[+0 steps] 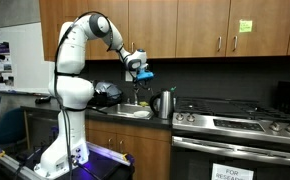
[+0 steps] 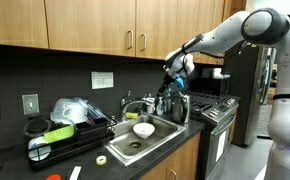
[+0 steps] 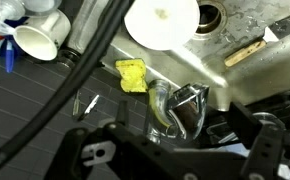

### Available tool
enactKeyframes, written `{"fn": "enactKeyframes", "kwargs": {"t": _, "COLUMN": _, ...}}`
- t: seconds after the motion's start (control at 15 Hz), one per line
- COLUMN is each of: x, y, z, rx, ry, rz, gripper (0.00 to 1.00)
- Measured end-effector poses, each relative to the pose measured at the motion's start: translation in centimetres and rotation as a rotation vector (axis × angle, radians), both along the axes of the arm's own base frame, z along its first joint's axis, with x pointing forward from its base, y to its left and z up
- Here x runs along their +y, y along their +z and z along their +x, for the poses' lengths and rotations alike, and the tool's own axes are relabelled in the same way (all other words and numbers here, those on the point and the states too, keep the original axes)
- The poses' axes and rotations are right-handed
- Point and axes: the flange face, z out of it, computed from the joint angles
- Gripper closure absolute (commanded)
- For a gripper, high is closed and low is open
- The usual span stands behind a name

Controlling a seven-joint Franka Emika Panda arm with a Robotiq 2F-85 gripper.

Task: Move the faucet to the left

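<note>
1. Right under the wrist camera, the dark frame of the gripper (image 2: 174, 79) fills the lower edge of the wrist view. Its fingertips are blurred in both exterior views, but in the wrist view the jaws stand wide apart.
2. Just past that frame shines the faucet (image 3: 180, 106), a curved piece of bright metal at the back rim of the sink (image 2: 155, 146). It sits close below the gripper, which seems to hover above it rather than touch it.
3. A yellow sponge (image 3: 132, 75) lies just beside the faucet. Farther into the basin sits a white bowl (image 3: 160, 22).
4. The step in hand looks like the approach. To do it well:
   - Come down beside the spout, on the side facing away from the robot's left.
   - Meet the spout high up, where leverage is best.
   - Sweep slowly in an arc around its base instead of pushing straight across.
   - Avoid pressing downward, since smooth metal may let a finger slip off.
5. Beyond the sink, the steel kettle (image 2: 181, 113) stands on the counter near the stove (image 1: 235, 122). Moving the spout left carries the wrist away from it.
</note>
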Motion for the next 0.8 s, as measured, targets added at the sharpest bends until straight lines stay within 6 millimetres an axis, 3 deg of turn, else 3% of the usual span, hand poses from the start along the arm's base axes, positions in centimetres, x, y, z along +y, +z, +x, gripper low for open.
{"fn": "enactKeyframes", "kwargs": {"t": 0.8, "x": 0.85, "y": -0.60, "z": -0.07, "rx": 0.011, "ry": 0.016, "rz": -0.002, "gripper": 0.00}}
